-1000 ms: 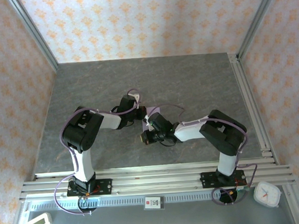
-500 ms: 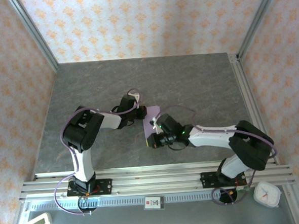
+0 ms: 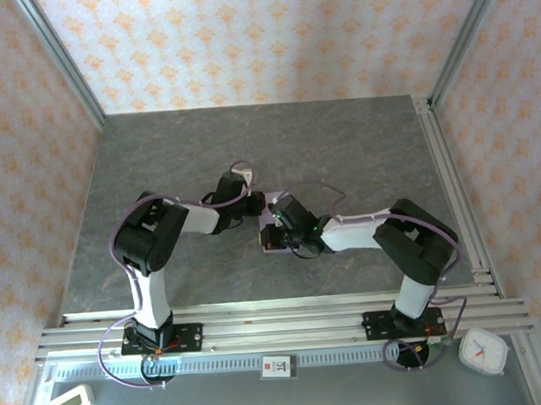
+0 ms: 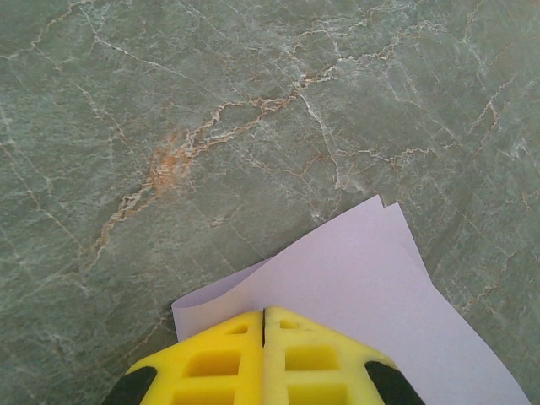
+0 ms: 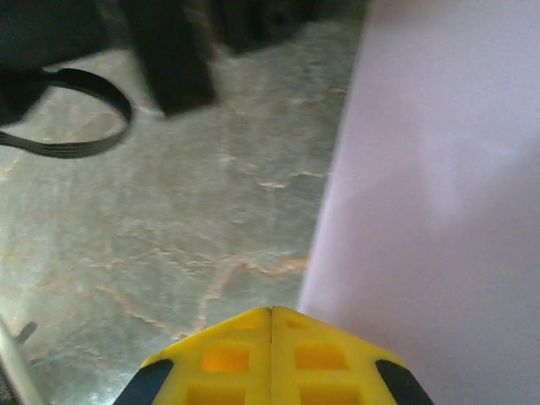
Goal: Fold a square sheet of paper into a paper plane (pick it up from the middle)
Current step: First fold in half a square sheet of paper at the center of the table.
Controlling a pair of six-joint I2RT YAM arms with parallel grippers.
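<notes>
Left side first: the left gripper (image 4: pixel 264 314) sits low over the grey marbled desk (image 4: pixel 152 101), its yellow jaws pressed together with only a thin seam between them. From the left wrist camera the square sheet of paper (image 4: pixel 363 295) runs out from under the jaw tips toward the lower right. It looks doubled over, with two corners nearly stacked at its far end, and its left edge curls slightly off the desk. I cannot tell whether any paper is caught between the jaws. From overhead both wrists meet near the middle of the desk, with a little lilac showing between and just below them. On the right, the right gripper (image 5: pixel 272 314) also has its jaws pressed together. The sheet fills the right half of that wrist view, its straight edge ending just beside the jaw tips. A black cable loop (image 5: pixel 76 126) lies at upper left. I note a white clock (image 3: pixel 483 351) off the desk at the near right corner.
</notes>
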